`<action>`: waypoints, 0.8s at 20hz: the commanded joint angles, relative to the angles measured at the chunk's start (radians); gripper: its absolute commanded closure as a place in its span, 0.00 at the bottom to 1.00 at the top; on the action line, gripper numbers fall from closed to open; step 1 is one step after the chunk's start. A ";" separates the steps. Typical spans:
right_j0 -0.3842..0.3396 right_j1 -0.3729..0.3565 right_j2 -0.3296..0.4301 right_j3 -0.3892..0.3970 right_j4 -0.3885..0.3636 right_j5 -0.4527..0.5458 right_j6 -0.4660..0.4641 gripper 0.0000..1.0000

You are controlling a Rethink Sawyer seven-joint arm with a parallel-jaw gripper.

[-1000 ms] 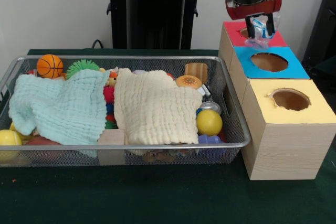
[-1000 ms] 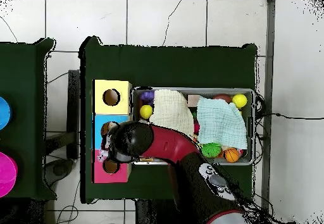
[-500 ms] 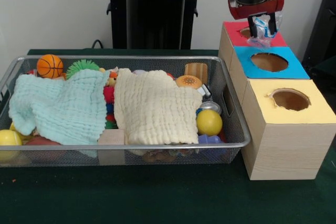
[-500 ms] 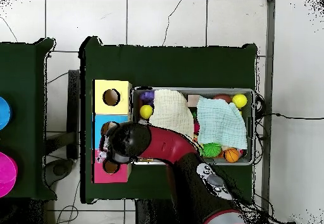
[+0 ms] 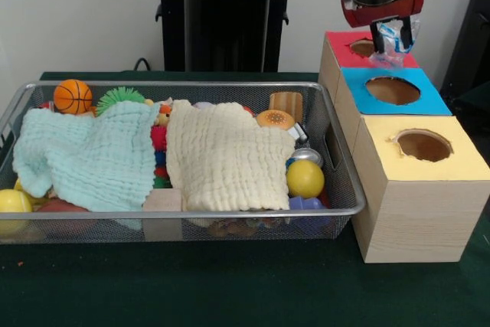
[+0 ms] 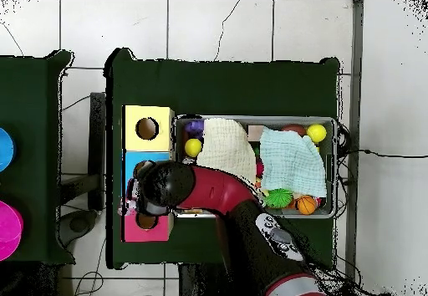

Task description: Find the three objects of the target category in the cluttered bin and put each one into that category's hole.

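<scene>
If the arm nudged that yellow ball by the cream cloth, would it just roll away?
Probably it would roll: the yellow ball looks round and smooth. It likely wouldn't go far, hemmed by the cream cloth and the bin's wire wall. It may slip from a pinch.

a dark green table point(image 5: 230, 289) stands on a white tiled floor point(image 6: 226, 25), before a pale wall point(image 5: 76, 13).

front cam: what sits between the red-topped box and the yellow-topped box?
The blue-topped box, with its own round hole, sits between the red-topped box and the yellow-topped box in the front view; the three form one touching row.
</scene>
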 commanded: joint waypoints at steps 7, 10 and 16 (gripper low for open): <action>0.008 0.031 0.054 -0.113 0.006 -0.031 0.077 1.00; 0.017 0.040 0.037 -0.132 -0.017 -0.069 0.075 1.00; 0.020 0.089 0.017 -0.185 -0.047 -0.095 0.056 1.00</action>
